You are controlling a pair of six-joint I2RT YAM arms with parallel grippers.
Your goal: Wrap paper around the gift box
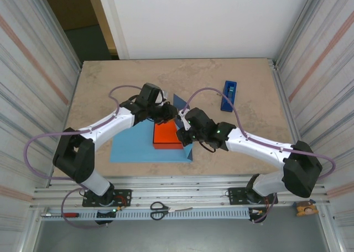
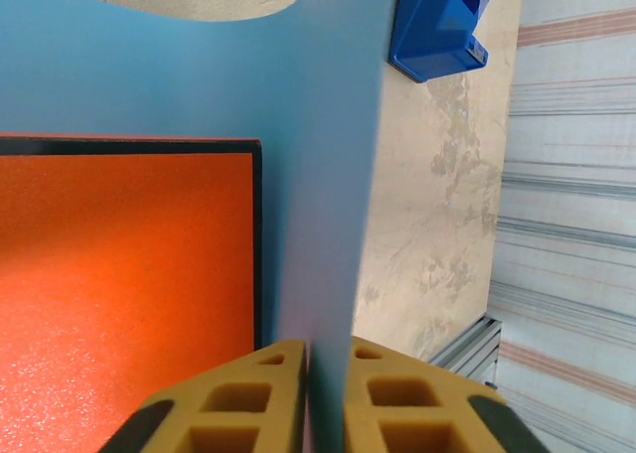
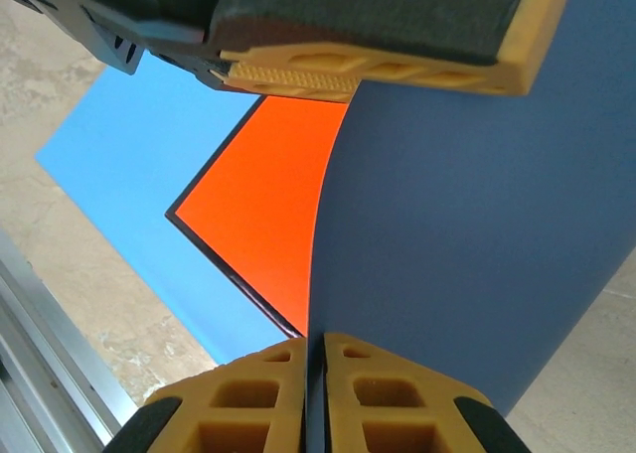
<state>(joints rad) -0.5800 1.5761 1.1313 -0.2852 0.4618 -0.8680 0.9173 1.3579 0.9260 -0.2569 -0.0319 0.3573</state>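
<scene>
left gripper (image 2: 307, 401): clamps paper (image 2: 328, 155) edge | right gripper (image 3: 316, 393): clamps same raised flap (slate side showing) | flap at gift box (image 1: 167, 135) 3 o'clock

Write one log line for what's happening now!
left gripper: pinching paper | right gripper: pinching paper | paper: right side lifted beside gift box

The gift box (image 1: 166, 136) lies on the paper (image 1: 133, 150), frame centre; left gripper (image 1: 173, 115) and right gripper (image 1: 182, 122) meet above it.
</scene>
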